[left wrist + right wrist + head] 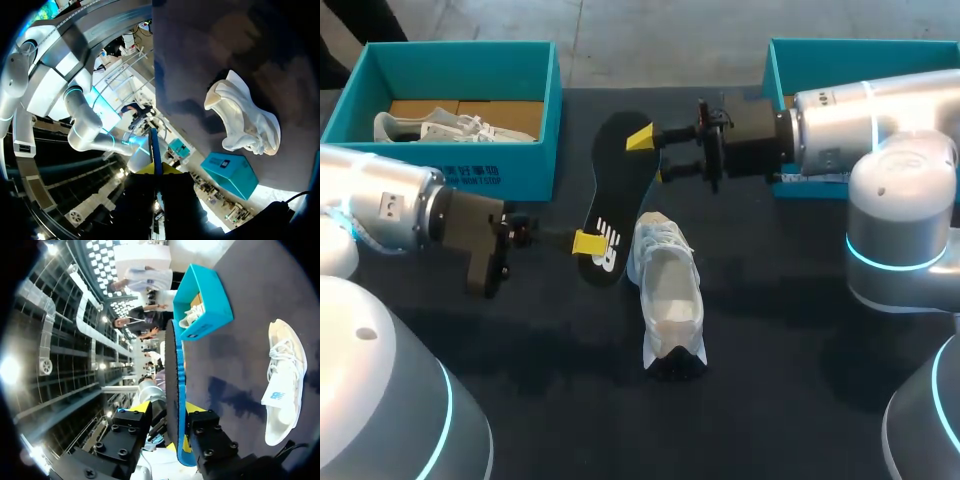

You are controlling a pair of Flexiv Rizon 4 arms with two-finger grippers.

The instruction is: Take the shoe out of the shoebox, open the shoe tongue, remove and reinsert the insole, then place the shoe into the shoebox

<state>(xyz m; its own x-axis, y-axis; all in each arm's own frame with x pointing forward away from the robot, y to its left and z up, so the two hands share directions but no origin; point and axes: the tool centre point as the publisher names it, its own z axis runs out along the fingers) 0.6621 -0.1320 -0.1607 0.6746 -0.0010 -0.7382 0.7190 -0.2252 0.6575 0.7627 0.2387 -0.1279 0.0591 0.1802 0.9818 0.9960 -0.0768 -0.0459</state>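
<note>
Beside one shoe (670, 295), left tool (588, 243) and right tool (650, 157) both clamp one insole (615, 185).

A dark surface (790, 340) spans the scene. At its far left corner stands an open teal box (548, 110) with dark print on its front wall. Inside it, a white lace-up sneaker (440, 128) lies on its side on brown cardboard (500, 112).

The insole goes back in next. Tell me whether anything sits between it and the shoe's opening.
Nothing visible does. The insole, clamped at each end by the left and right jaws, is held beside the white shoe. Only bare table lies between them, and the opening faces up.
</note>
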